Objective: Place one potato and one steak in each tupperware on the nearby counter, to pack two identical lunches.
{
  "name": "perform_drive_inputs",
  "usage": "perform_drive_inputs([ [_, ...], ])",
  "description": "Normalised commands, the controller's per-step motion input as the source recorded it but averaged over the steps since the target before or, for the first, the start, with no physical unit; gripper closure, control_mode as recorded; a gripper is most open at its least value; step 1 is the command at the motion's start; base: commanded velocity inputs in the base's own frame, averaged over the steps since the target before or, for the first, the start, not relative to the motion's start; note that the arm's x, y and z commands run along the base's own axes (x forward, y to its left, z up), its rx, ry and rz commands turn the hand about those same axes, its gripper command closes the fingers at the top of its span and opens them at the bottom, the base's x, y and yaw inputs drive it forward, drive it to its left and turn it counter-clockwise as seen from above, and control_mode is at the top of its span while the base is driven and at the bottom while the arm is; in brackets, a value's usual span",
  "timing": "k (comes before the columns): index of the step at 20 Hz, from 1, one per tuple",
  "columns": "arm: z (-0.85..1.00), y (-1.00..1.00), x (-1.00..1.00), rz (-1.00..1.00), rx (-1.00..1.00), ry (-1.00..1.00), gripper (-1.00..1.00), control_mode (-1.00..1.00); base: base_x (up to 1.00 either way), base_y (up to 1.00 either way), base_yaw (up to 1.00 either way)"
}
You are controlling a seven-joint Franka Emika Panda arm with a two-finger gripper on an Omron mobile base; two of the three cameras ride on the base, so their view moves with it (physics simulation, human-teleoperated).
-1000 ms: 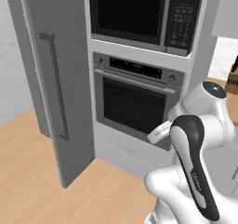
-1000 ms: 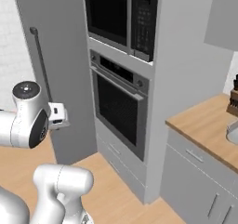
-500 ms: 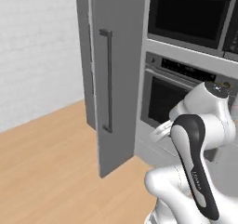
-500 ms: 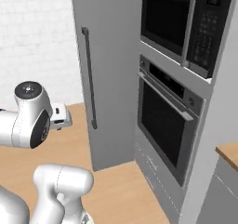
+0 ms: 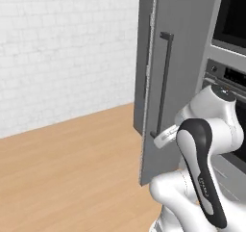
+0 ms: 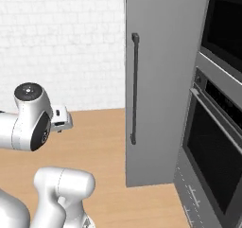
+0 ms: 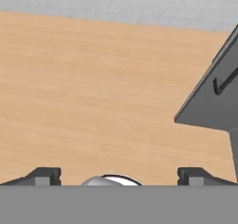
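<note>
The gripper points down at a bare wooden floor, its two dark fingertips standing far apart near the bottom corners of the hand view with nothing between them, so the jaws are released and hold nothing. In the left base view the white arm is folded close to its own body in the lower right, in front of a tall grey cabinet with a long dark vertical handle. To the right of that cabinet is a built-in oven with a dark glass front. The right base view shows the same grey cabinet and handle in the middle, the oven at the right edge, and the arm's elbow joint at the left. Behind everything runs a white brick wall, meeting the floor along its base. No potato, steak or tray can be located in these views, so where they lie cannot be told. In the hand view the cabinet's lower corner comes in from the right edge.
</note>
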Motion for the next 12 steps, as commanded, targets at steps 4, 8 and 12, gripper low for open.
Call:
perform_drive_inputs([
  [4,0.0,0.0,0.0,0.0,0.0,0.0,-1.0,1.0,1.0,1.0,0.15],
  [8,0.0,0.0,0.0,0.0,0.0,0.0,-1.0,1.0,1.0,1.0,0.03],
  [12,0.0,0.0,0.0,0.0,0.0,0.0,-1.0,1.0,1.0,1.0,0.0],
])
